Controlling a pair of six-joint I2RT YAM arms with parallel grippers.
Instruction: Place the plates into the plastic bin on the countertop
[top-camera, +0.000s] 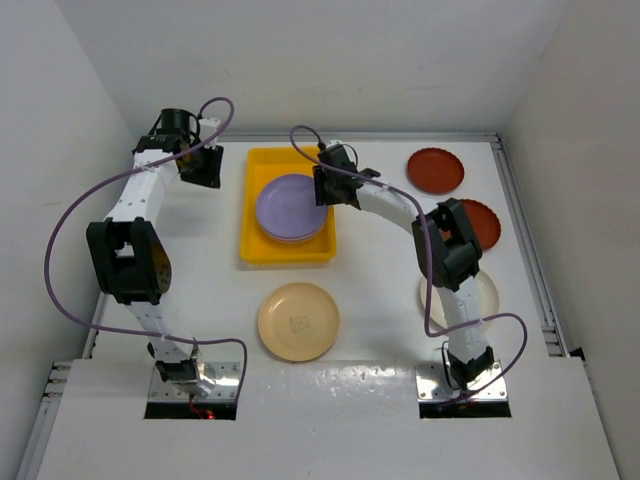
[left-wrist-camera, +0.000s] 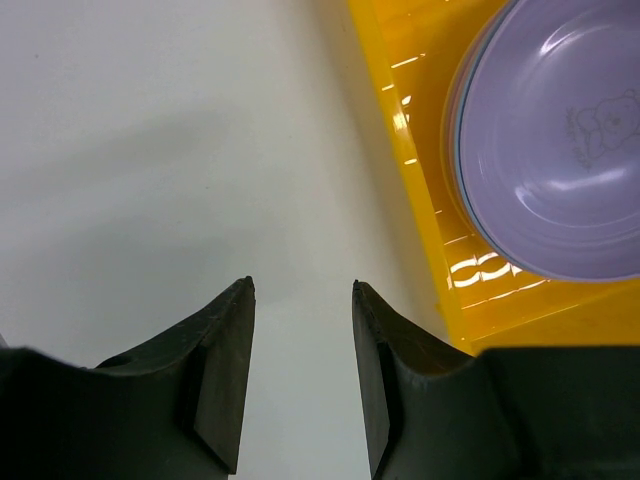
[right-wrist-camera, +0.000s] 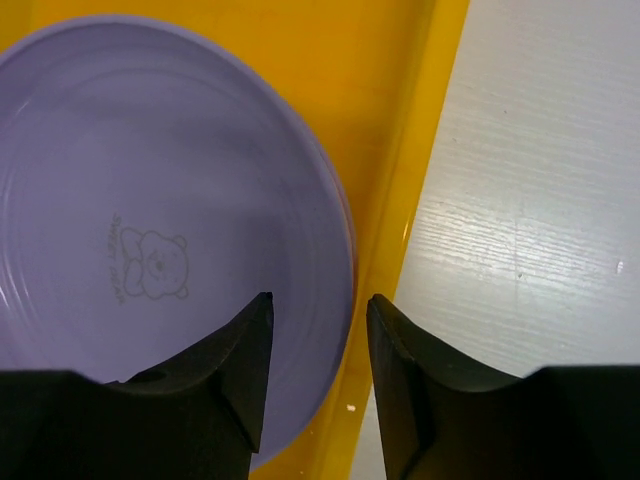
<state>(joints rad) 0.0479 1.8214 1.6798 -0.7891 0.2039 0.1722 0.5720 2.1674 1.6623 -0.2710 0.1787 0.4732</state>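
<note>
As we watched, lilac plate (right-wrist-camera: 150, 200) lay in the bin (right-wrist-camera: 405, 170) just under the right gripper (right-wrist-camera: 320, 298), jaws parted, left gripper (left-wrist-camera: 302, 282) spread too, over countertop (left-wrist-camera: 150, 130)

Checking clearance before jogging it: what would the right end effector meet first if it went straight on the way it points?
Most likely the rim of the round lilac plastic plate lying in the bright yellow plastic bin, just ahead of the right end effector; depth is unclear.
</note>
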